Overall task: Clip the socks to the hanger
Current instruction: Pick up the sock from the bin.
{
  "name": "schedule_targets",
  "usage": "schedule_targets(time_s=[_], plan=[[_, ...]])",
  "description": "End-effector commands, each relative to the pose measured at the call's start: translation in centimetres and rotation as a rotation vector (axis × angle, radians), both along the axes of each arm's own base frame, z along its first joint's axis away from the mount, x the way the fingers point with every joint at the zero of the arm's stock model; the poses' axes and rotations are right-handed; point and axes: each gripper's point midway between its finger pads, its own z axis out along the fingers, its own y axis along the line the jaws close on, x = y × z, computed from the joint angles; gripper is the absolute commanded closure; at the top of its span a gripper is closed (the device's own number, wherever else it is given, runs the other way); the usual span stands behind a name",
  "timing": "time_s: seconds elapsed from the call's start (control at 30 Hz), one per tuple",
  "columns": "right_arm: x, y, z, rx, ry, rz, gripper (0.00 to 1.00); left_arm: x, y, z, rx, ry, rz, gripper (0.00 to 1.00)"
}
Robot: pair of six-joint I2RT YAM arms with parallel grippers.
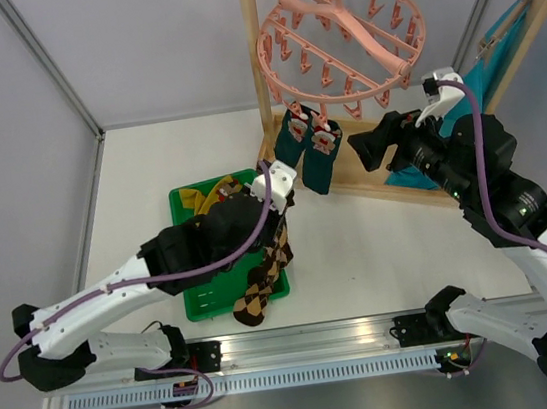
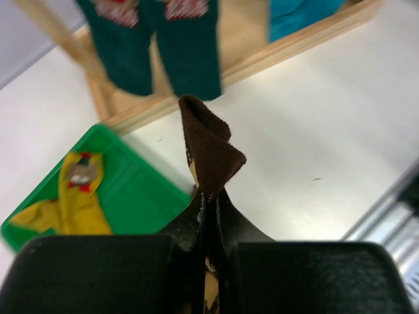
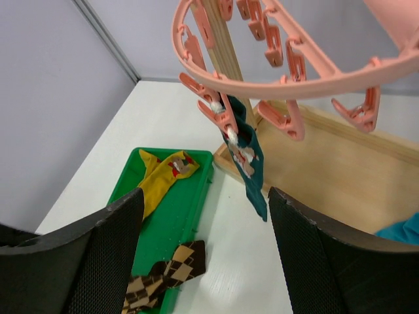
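Teal socks [image 1: 309, 149] hang clipped at the hanger's [image 1: 343, 39] 7 o'clock rim.
Left tool [image 2: 209, 196] pinches an argyle sock [image 1: 257, 289] trailing into the green tray [image 1: 199, 310], which holds a yellow sock [image 1: 210, 198]; right tool [image 3: 206, 242] is spread.

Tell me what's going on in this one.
The left hand is shut on the cuff of an argyle sock, held up over the green tray below the hanger. Two teal socks already hang from its clips. The right hand is open near the hanger, holding nothing. A yellow sock lies in the tray.
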Motion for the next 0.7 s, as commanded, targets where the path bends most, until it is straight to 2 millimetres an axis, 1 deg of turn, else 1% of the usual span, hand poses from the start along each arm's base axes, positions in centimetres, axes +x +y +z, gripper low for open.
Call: schedule_targets(time_s=[0.0, 0.03, 0.07, 0.1, 0.13, 0.17, 0.23, 0.27, 0.3, 0.33, 0.37, 0.4, 0.43, 0.47, 0.5, 0.57, 0.6, 0.63, 0.67], plan=[[0.1, -0.5, 2.1, -0.020, -0.029, -0.013, 0.18, -2.9, -3.7, 3.1, -0.134, 0.001, -0.269, 0.98], [0.4, -0.6, 2.1, -0.030, -0.023, -0.024, 0.17, -3.6, -4.1, 3.4, -0.151, 0.006, -0.316, 0.98], [0.5, -0.8, 2.2, -0.041, -0.020, -0.037, 0.17, -3.6, -4.4, 3.9, -0.175, -0.003, -0.326, 0.98], [0.5, -1.1, 3.1, -0.041, -0.034, -0.051, 0.17, -3.6, -4.8, 4.3, -0.201, -0.013, -0.336, 0.98], [1.1, -1.6, 3.1, -0.059, -0.030, -0.086, 0.17, -3.8, -5.2, 4.6, -0.217, -0.012, -0.358, 0.98], [1.0, -1.9, 3.8, -0.063, -0.037, -0.098, 0.17, -3.5, -5.6, 4.6, -0.223, -0.010, -0.360, 0.98], [1.6, -1.8, 3.9, -0.087, -0.030, -0.105, 0.17, -3.6, -6.7, 5.3, -0.269, -0.015, -0.401, 0.98], [1.5, -2.0, 4.3, -0.095, -0.032, -0.108, 0.17, -3.1, -7.0, 4.8, -0.271, -0.006, -0.402, 0.98], [2.1, -1.9, 3.9, -0.113, -0.015, -0.117, 0.18, -3.3, -7.5, 5.1, -0.302, 0.008, -0.437, 0.98], [2.3, -2.2, 3.8, -0.132, -0.010, -0.138, 0.18, -3.2, -8.1, 5.6, -0.339, 0.005, -0.459, 0.98], [2.4, -2.6, 3.7, -0.148, 0.000, -0.152, 0.18, -2.3, -8.4, 5.2, -0.349, 0.016, -0.461, 0.98], [2.6, -2.7, 3.3, -0.163, 0.012, -0.159, 0.18, -2.5, -8.9, 5.3, -0.368, 0.031, -0.496, 0.98], [2.6, -2.6, 3.0, -0.175, 0.019, -0.157, 0.18, -2.2, -9.4, 5.8, -0.392, 0.018, -0.506, 0.98], [2.6, -2.8, 2.8, -0.192, 0.026, -0.160, 0.18, -2.0, -9.8, 5.9, -0.400, 0.015, -0.516, 0.98], [2.6, -3.0, 2.7, -0.200, 0.028, -0.166, 0.18, -2.0, -10.6, 5.6, -0.401, 0.028, -0.542, 0.98], [2.7, -3.6, 2.0, -0.227, 0.042, -0.196, 0.18, -1.9, -11.6, 6.6, -0.437, 0.018, -0.587, 0.98], [2.8, -3.9, 1.8, -0.239, 0.047, -0.213, 0.18, -1.4, -12.3, 6.0, -0.442, 0.041, -0.594, 0.98], [3.0, -4.3, 1.1, -0.261, 0.061, -0.229, 0.19, -0.7, -12.6, 6.6, -0.464, 0.033, -0.595, 0.98], [3.2, -4.9, 0.7, -0.294, 0.064, -0.259, 0.20, -0.4, -12.9, 6.7, -0.475, 0.038, -0.602, 0.98]])
